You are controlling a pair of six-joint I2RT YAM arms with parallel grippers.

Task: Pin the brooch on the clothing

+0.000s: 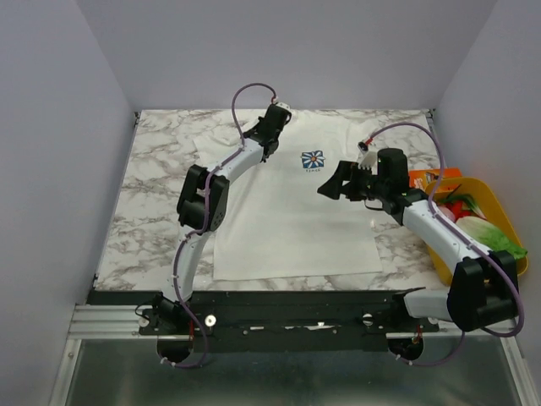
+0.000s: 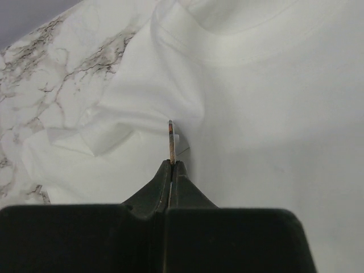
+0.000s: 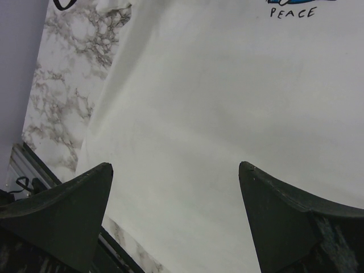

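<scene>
Left claw pinching brooch by T-shirt, right claw agape — yellow bowl of vegetables

Spotted right gripper spread wide over white T-shirt; read PEACE lettering at top edge; noted marble table showing left of shirt.

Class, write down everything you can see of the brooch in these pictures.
The brooch shows only edge-on in the left wrist view: a thin, flat piece with a brownish-orange edge, standing upright. Its lower part is pinched between the shut tips of the left gripper. It sits over rumpled white T-shirt fabric near the collar; whether it touches the cloth cannot be told. Its face is not visible.
</scene>
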